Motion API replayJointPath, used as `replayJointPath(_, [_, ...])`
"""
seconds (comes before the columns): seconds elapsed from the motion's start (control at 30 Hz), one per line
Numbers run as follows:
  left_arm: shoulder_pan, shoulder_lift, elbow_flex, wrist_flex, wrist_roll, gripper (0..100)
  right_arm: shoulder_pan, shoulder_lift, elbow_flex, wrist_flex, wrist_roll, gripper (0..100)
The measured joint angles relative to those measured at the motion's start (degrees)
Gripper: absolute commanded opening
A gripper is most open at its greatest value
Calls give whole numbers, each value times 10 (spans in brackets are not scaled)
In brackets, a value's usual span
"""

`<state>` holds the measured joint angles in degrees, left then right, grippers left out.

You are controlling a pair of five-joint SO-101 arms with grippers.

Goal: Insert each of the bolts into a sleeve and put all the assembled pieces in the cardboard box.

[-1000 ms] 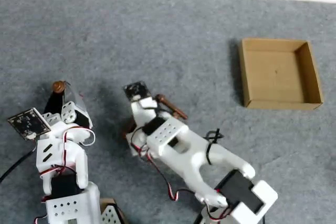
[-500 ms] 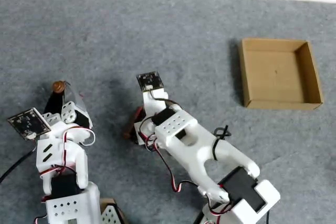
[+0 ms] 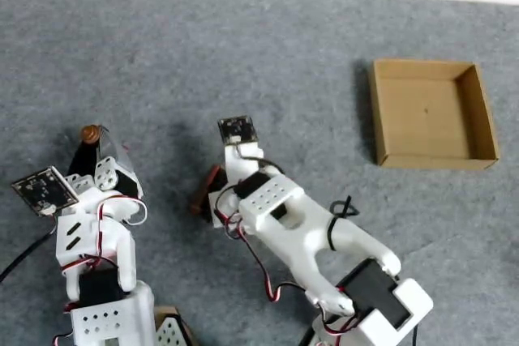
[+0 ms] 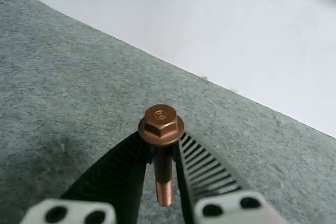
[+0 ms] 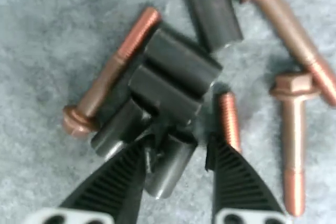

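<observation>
My left gripper [image 4: 163,153] is shut on a copper bolt [image 4: 161,124], held head-up above the grey carpet; in the high view that bolt [image 3: 91,133] shows at the left arm's tip. My right gripper [image 5: 178,153] hangs open over a pile of parts, its fingers [image 5: 123,179] on either side of a dark sleeve [image 5: 167,170]. More dark sleeves [image 5: 178,74] lie stacked just beyond it. Copper bolts lie around them: one [image 5: 107,74] on one side, three [image 5: 294,129] on the other. The cardboard box [image 3: 480,111] sits empty at the far right.
The right arm [image 3: 284,216] covers most of the pile [image 3: 204,192] in the high view. Grey carpet [image 3: 268,62] stretches between the arms and the box. A white wall [image 4: 220,30] borders the carpet's far edge.
The right arm has swung its wrist toward the right and settled over the pile, covering the bolt that lay beside it. The left arm has stayed still with its bolt.
</observation>
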<state>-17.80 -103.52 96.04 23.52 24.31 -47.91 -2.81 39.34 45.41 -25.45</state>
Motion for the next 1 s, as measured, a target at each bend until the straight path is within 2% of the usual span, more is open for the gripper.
replayJointPath(0.1, [0,0,0,0,0,5,-12,-1,6,0,0,135])
replayJointPath(0.27, [0,0,0,0,0,5,-16,-1,7,1,0,36])
replayJointPath(0.67, [0,0,0,0,0,5,-11,-1,9,4,4,5])
replayJointPath(0.87, [0,0,0,0,0,5,25,-66,15,5,141,5])
replayJointPath(1.0, [0,0,0,0,0,5,42,-137,25,1,191,5])
